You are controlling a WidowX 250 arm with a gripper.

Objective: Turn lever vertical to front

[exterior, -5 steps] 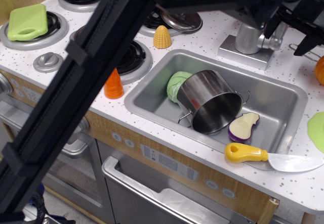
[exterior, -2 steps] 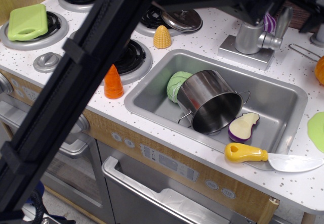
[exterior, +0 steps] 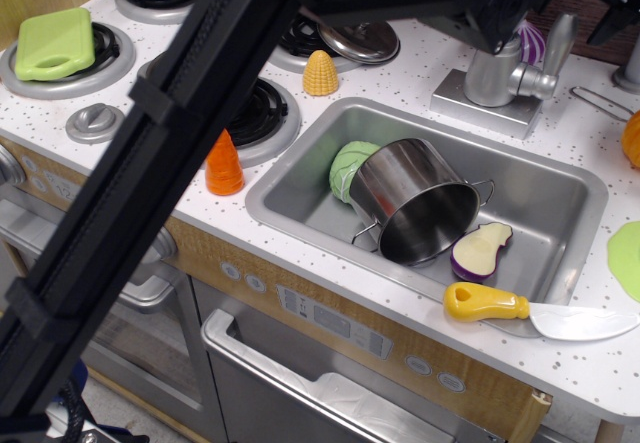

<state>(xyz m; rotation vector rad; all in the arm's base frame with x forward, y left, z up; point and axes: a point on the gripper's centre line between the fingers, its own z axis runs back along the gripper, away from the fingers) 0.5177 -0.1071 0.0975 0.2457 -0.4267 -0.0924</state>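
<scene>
Lever [exterior: 557,45]: slim silver-grey paddle, standing nearly upright with a slight lean, joined by a short round stub [exterior: 532,81] to a stout silver cylinder [exterior: 492,75] on a square plate [exterior: 482,106]. You will find it on the speckled white counter [exterior: 560,358] just behind the far rim of the sink [exterior: 545,203], toward the right of the view.

Gripper [exterior: 608,13]: only a dark finger-like part shows at the top right edge, up and to the right of the lever and apart from it. You cannot tell how wide it stands, or whether it holds anything; the paddle itself is free.

Arm [exterior: 150,173]: a broad black beam running diagonally across the left half of your view, with a dark housing over the top centre.

Sink contents: steel pot [exterior: 415,203] lying tipped on its side, mouth toward the front; green cabbage [exterior: 347,166] touching it on the left; halved eggplant [exterior: 480,251] near the front right corner.

Front rim of sink: knife with yellow handle [exterior: 487,303], blade pointing right.

Counter and stove: orange carrot [exterior: 225,166] beside the sink's left end; yellow corn [exterior: 320,73] behind the sink's far left corner; green board [exterior: 55,43] on the left burner; grey stove knob [exterior: 95,121] near it; pan lid [exterior: 357,40] on the rear burner.
</scene>
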